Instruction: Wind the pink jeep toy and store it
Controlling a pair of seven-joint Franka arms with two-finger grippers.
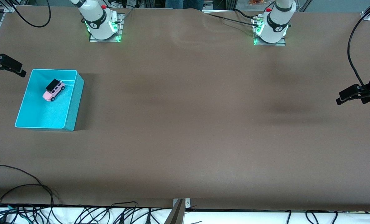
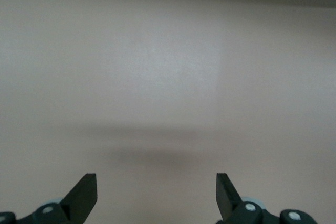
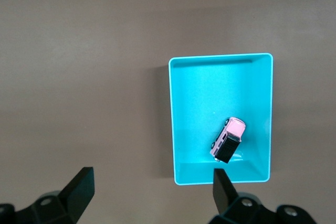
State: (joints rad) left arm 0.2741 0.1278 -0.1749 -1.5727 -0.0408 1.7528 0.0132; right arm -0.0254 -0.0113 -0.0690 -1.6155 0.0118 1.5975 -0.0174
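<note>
Jaws on both grippers stood spread, holding nothing. Left gripper (image 2: 156,195) hung over bare brown table (image 1: 197,124), right gripper (image 3: 152,192) high over the table beside the turquoise bin (image 3: 176,129) at the right arm's end. Pink jeep toy (image 1: 53,90) sat on its wheels inside the bin, angled, in the half nearer the robots' bases, close to but apart from the wall.

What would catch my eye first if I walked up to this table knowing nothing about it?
Probably the turquoise bin, bright against the brown table at the right arm's end. Inside it sits the pink jeep toy, tiny, with a black roof, in the part of the bin farther from the front camera. The right gripper hangs open above the table beside the bin; the left gripper, also open, waits over bare table.
</note>
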